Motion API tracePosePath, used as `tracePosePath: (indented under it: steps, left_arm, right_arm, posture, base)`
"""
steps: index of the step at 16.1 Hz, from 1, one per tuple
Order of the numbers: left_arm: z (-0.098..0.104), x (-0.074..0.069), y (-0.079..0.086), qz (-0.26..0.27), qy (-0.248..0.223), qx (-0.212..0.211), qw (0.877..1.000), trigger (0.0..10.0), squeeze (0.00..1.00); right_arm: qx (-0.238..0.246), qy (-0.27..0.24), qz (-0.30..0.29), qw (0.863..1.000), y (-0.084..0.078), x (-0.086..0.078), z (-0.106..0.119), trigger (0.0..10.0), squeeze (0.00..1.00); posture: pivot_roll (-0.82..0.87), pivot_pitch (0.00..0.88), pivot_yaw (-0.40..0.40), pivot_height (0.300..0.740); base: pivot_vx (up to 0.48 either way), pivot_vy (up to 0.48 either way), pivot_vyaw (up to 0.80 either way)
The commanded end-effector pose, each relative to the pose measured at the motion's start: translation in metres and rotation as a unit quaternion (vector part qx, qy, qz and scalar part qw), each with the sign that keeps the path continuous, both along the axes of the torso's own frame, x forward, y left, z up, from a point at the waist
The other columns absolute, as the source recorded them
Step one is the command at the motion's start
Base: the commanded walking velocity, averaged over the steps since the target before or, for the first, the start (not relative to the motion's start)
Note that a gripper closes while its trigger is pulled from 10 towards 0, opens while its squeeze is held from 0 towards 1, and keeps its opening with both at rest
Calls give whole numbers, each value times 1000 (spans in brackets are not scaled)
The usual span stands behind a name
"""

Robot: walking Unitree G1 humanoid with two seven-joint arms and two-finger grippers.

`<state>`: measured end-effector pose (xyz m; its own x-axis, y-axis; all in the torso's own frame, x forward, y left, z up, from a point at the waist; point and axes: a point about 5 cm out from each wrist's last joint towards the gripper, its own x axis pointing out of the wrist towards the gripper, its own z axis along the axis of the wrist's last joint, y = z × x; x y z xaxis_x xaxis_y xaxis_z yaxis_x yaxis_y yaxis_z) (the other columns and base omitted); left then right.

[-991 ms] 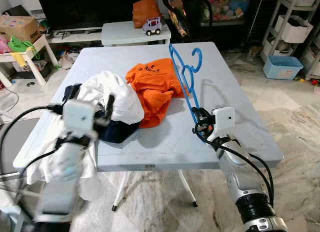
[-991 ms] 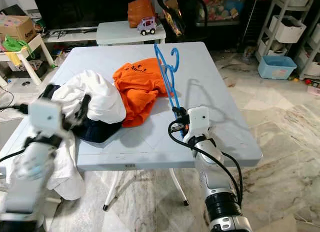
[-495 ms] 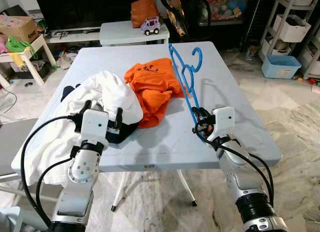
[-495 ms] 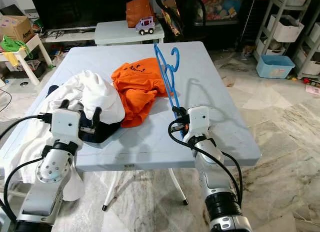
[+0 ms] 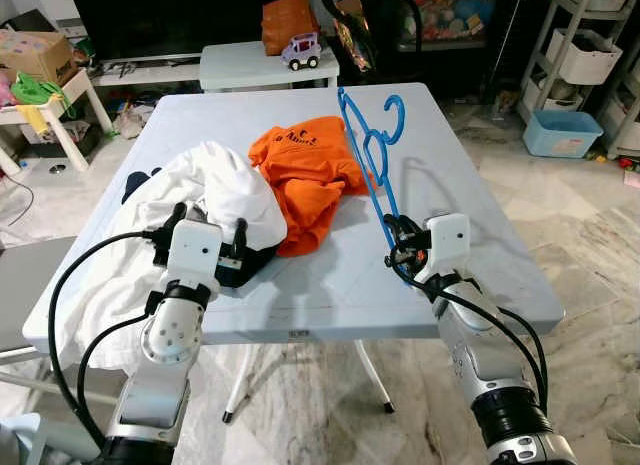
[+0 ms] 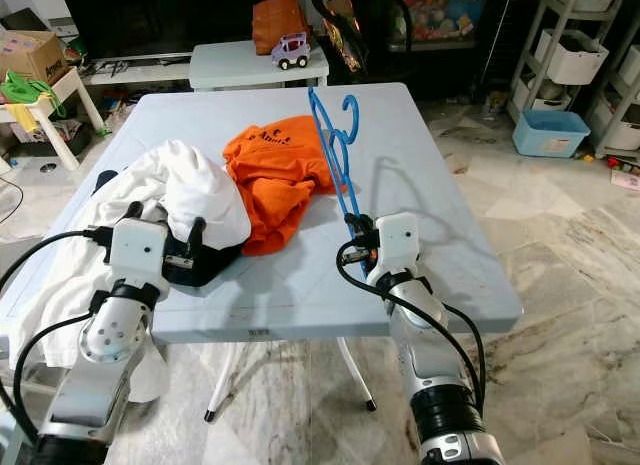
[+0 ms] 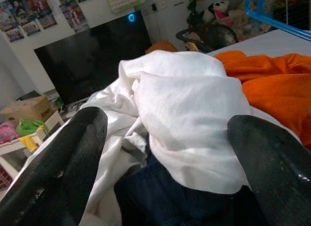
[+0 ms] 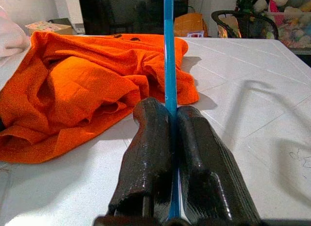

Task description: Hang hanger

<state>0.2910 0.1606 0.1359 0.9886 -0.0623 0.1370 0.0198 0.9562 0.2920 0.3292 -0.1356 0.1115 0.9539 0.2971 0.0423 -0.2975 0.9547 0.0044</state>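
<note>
Left end effector (image 5: pixel 207 217) edged nearer white shirt (image 5: pixel 215 190), spread.

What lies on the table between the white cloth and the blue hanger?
An orange shirt lies crumpled between the white cloth and the blue hanger, as the left eye view shows. The right claw is shut on the hanger's lower end.

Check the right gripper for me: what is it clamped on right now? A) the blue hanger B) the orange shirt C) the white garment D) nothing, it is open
A: in the right wrist view the right gripper has both black fingers pressed shut on the thin bar of the blue hanger, which stands up over the table.
</note>
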Motion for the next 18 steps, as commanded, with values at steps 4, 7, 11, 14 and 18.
tracePosePath:
  steps: [4,7,11,14,18]
  left_arm:
    - [-1,1,-3,-3,1,10,1000,10000,0]
    - [-1,2,-3,-2,1,9,1000,10000,0]
    - [-2,2,-4,0,3,7,1000,10000,0]
    - [-3,2,-5,2,4,5,1000,10000,0]
    - [-5,3,-3,8,7,3,1000,10000,0]
  right_arm:
    - [4,7,-8,1000,-3,1,-1,10000,0]
    - [6,7,-7,1000,-2,1,-1,10000,0]
    - [4,7,-9,1000,-4,2,-1,10000,0]
    - [4,7,-10,1000,-5,1,-1,10000,0]
    - [4,8,-11,1000,-6,2,-1,10000,0]
  posture:
    - [-97,0,7,740]
    - [-98,0,6,740]
    - [-101,0,5,740]
    - [-102,0,5,740]
    - [-104,0,4,740]
  base:
    - [-290,0,0]
    - [-303,0,0]
    - [-303,0,0]
    - [-304,0,0]
    - [-150,0,0]
